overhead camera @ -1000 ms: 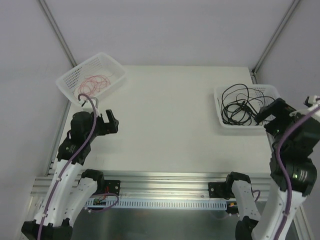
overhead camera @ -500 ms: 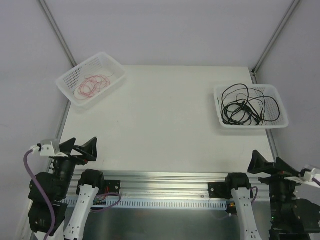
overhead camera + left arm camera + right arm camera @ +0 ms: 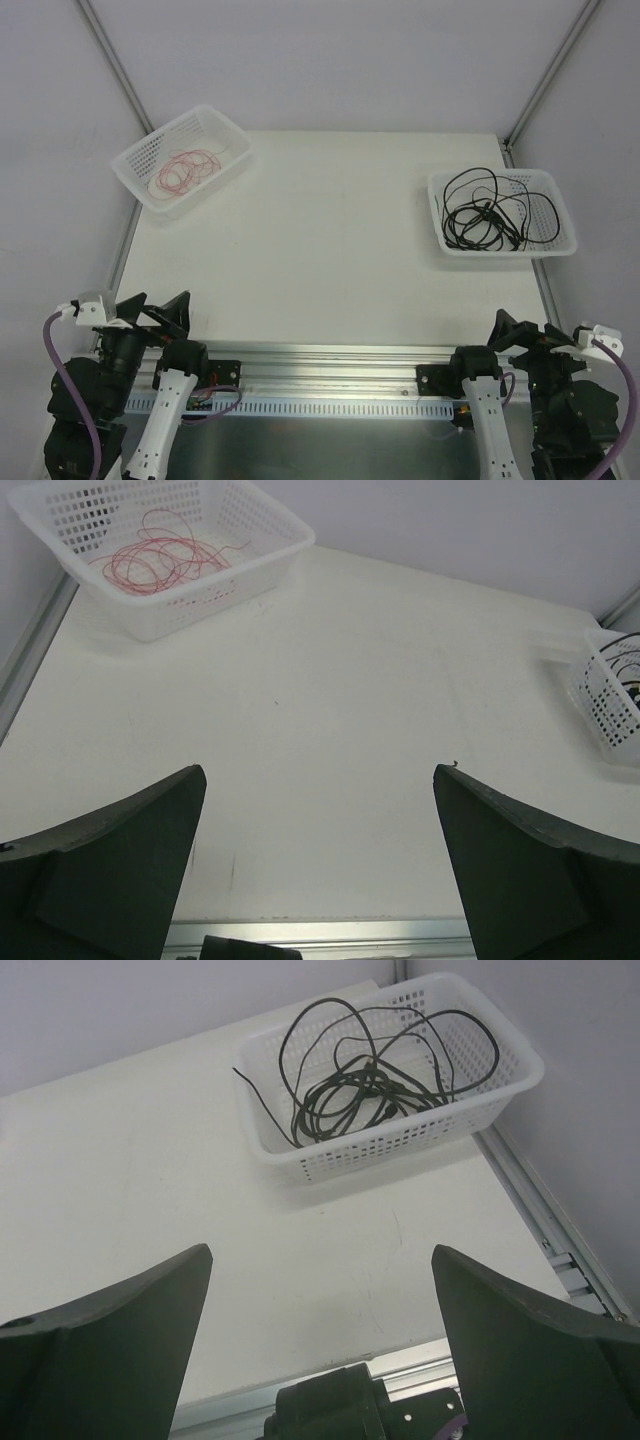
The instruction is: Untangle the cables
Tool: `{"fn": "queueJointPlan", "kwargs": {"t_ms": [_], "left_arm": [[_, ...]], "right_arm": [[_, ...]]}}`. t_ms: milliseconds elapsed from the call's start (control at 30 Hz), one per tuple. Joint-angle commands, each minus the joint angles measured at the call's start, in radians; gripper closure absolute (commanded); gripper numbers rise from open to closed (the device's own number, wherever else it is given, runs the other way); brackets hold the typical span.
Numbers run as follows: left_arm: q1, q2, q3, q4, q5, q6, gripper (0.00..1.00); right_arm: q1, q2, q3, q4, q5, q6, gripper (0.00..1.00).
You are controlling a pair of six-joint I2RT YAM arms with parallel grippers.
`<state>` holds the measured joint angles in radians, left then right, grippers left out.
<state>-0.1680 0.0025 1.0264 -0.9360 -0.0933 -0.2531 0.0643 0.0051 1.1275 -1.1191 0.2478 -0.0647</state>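
Since half a second ago, the left arm is rising and the right arm is sinking lower, both drawing back at the table's near edge. The left jaws and the right jaws are standing fully spread, gripping and touching nothing. The red cables are lying coiled in the far-left basket, and the black cables are lying tangled in the right basket. Their connectors are proving hard to make out.
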Motion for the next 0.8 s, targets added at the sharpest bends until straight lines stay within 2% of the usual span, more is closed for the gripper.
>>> {"fn": "queueJointPlan", "kwargs": {"t_ms": [0, 767], "left_arm": [[0.010, -0.167, -0.005, -0.040, -0.023, 0.017, 0.01], [0.012, -0.167, -0.005, -0.053, -0.114, -0.018, 0.01]], "right_arm": [[0.011, -0.189, -0.003, -0.044, 0.063, -0.007, 0.03], [0.014, -0.191, -0.015, -0.042, 0.030, -0.032, 0.03]]}}
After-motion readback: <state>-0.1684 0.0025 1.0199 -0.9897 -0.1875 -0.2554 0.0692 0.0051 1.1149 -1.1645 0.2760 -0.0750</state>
